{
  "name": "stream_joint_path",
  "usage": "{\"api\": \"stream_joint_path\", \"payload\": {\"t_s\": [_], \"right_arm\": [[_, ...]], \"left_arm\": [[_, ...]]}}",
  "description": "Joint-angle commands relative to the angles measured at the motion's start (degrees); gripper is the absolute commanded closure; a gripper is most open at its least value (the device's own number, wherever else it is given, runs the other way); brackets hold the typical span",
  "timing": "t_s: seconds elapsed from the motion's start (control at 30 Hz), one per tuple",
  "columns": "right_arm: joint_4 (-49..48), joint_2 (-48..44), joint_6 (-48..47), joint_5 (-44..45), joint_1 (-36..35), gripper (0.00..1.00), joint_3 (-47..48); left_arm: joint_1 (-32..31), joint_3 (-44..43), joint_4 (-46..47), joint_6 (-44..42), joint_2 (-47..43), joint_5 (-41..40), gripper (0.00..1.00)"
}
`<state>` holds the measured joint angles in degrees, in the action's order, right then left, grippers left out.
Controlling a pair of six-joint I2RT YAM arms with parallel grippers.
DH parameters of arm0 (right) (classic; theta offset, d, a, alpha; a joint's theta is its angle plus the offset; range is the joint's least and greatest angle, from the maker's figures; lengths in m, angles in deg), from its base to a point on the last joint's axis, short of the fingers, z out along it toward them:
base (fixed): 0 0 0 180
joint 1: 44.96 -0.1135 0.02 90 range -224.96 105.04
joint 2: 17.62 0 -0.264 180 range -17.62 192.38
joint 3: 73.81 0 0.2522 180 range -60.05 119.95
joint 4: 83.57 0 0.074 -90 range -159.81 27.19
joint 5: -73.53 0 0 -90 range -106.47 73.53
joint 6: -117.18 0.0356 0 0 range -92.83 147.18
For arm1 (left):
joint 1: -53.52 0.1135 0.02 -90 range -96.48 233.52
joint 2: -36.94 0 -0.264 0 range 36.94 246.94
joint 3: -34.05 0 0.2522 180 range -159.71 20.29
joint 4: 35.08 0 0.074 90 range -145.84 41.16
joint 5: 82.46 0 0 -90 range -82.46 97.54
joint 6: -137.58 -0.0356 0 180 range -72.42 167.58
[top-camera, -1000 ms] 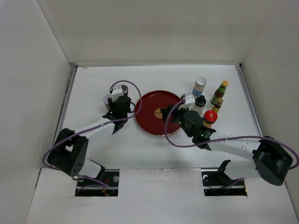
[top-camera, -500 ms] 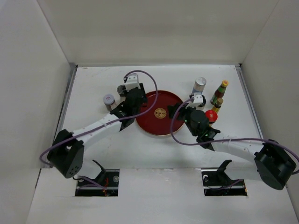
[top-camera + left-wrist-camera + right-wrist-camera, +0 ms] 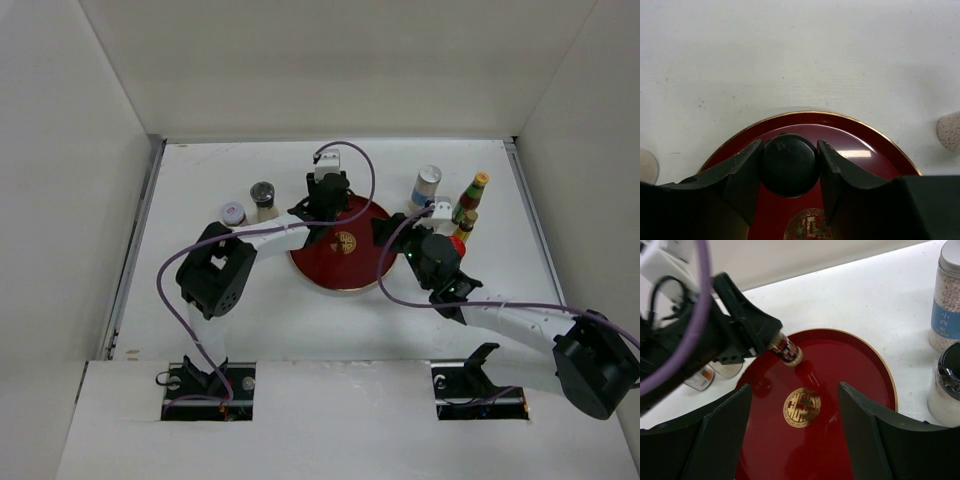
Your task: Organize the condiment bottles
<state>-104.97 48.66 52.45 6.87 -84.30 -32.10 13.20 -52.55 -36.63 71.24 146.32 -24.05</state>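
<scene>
1. While my left tool (image 3: 790, 148) pinches the small black-capped bottle with a dark red label (image 3: 786, 351) by its cap, the bottle hangs tilted over the far part of the round red lacquer tray with a gold emblem (image 3: 860, 365); I cannot tell whether its base touches the lacquer
2. My right tool (image 3: 794, 387) hovers over the right side of that tray, fingers spread wide and holding nothing
3. I judge this bottle light and rigid, probably glass, so it could chip or crack if dropped; the smooth round cap looks slippery, and a grip that high lets the body swing
4. A hold lower down, on the labelled body, would steady it better; failing that, I would lower it slowly until the base sits flat before letting go
5. Other bottles wait on the white table (image 3: 300, 312): a grey-lidded jar with a blue label (image 3: 428, 186) and a yellow-capped green bottle (image 3: 471, 196) stand to the tray's right
</scene>
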Motion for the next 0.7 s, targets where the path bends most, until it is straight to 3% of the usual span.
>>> {"api": "stream_joint_path", "payload": {"t_s": [0.0, 0.17, 0.3, 0.5, 0.67], "right_arm": [[-3.2, -1.8, 0.8, -0.1, 0.7, 0.24, -0.6], [-3.3, -1.9, 0.9, -0.3, 0.8, 0.24, -0.6], [-3.2, -1.6, 0.9, -0.2, 0.8, 0.24, -0.6], [-3.2, -1.8, 0.9, -0.2, 0.9, 0.24, -0.6], [-3.2, -1.5, 0.9, -0.2, 0.9, 0.23, -0.5]], "left_arm": [[0.0, -3.6, 3.4, -1.2, 0.3, 0.4, 0.68], [0.4, -3.9, 3.4, -1.3, 2.6, 0.4, 0.64], [0.2, -3.6, 3.5, -1.5, 3.3, -0.1, 0.49], [-0.4, -0.7, 3.6, -1.6, -1.9, -0.1, 0.15], [-0.5, 5.1, 3.6, -1.6, -11.6, -0.1, 0.11]]}}
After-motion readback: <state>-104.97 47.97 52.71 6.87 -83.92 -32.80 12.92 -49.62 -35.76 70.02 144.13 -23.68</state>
